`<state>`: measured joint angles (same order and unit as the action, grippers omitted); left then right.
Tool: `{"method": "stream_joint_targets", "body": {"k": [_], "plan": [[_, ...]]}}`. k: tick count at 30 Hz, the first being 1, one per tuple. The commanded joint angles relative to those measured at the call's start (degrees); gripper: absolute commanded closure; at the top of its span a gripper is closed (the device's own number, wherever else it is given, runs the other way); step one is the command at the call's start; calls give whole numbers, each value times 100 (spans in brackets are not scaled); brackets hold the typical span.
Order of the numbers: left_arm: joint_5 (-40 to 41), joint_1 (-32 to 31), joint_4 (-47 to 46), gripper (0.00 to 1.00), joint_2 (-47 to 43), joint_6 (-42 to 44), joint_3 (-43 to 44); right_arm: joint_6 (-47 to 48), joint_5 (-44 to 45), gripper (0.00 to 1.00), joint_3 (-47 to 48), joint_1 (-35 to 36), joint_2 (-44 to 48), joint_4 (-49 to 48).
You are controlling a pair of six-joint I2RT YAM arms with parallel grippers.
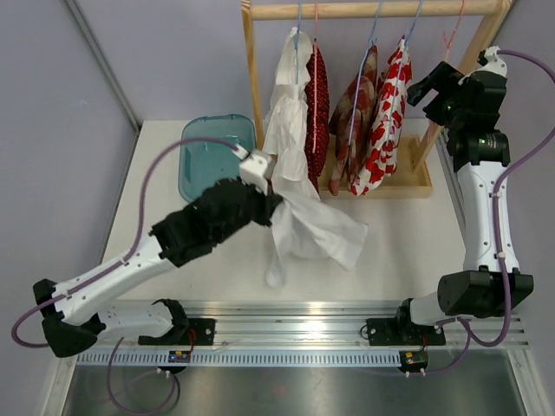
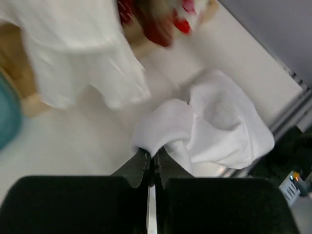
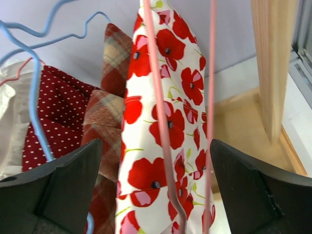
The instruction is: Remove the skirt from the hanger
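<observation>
The left gripper has its jaws pinched shut on the white skirt, which hangs from them in the air above the table. It is off its hanger; the white garment on the blue hanger is another one. The right gripper gapes wide around a pink hanger, holding nothing.

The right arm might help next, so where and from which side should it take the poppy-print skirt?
Probably its mid-body. The poppy-print skirt hangs straight and thin, edge-on to the open right pincer, so come from the robot's right, one finger on each flat face, minding the pink hanger whose wires hang in between. The left pincer is shut on the white skirt.
</observation>
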<state>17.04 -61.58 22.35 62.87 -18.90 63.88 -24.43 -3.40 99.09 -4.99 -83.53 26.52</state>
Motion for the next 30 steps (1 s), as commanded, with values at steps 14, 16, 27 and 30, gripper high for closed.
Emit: {"method": "stream_joint_targets", "body": {"k": [14, 16, 27, 30], "plan": [[-2273, 4619, 1500, 100, 3633, 713, 7185, -141, 182, 1, -1418, -19, 2252, 502], [-2511, 4812, 1422, 100, 4136, 554, 7367, -177, 85, 1, -1524, -19, 2516, 564], [-2232, 4936, -969, 100, 2916, -184, 2500, 52, 172, 1, -1595, -19, 3158, 1135], [-2073, 4963, -1259, 100, 2608, -211, 1770, 96, 217, 1, -1612, -19, 3307, 1162]]}}
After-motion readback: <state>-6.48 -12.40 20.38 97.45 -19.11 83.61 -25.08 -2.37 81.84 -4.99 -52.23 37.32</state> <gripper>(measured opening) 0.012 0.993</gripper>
